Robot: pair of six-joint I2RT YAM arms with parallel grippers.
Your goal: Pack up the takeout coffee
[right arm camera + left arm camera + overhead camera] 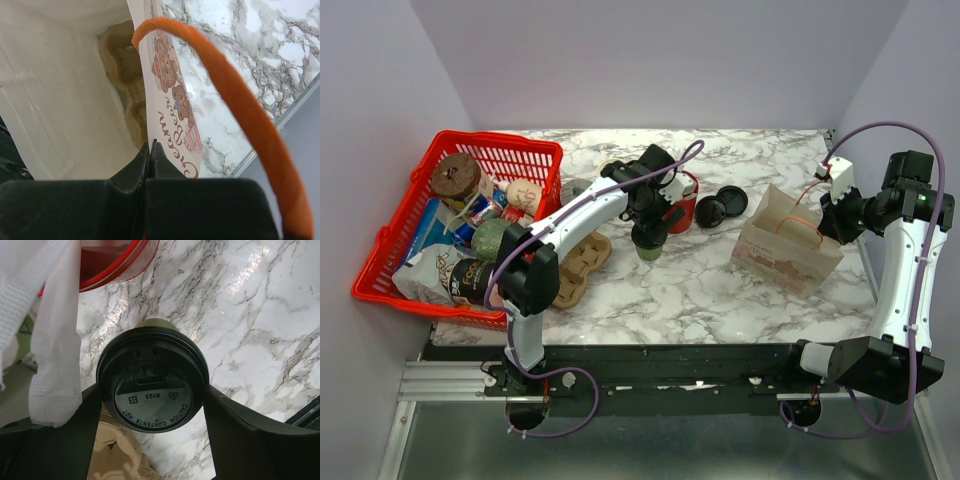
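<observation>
The coffee (pixel 648 243) stands upright, lid up, mid-table beside the red cup (pixel 686 205). The left gripper (pixel 150 415) pinches it at the lid. The right gripper (pixel 150 150) has its fingers pressed together on the wall of the open bag (pixel 785 250). Bare marble (pixel 705 270) lies between the coffee and the bag.

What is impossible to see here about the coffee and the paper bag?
- Contents of the takeout coffee: hidden by its black lid in the left wrist view.
- Its green wall: mostly covered by the lid there, and by the left tool in the top view.
- Bottom of the paper bag: too small from above; in the right wrist view the bag wall cuts off the cardboard carrier inside.
</observation>
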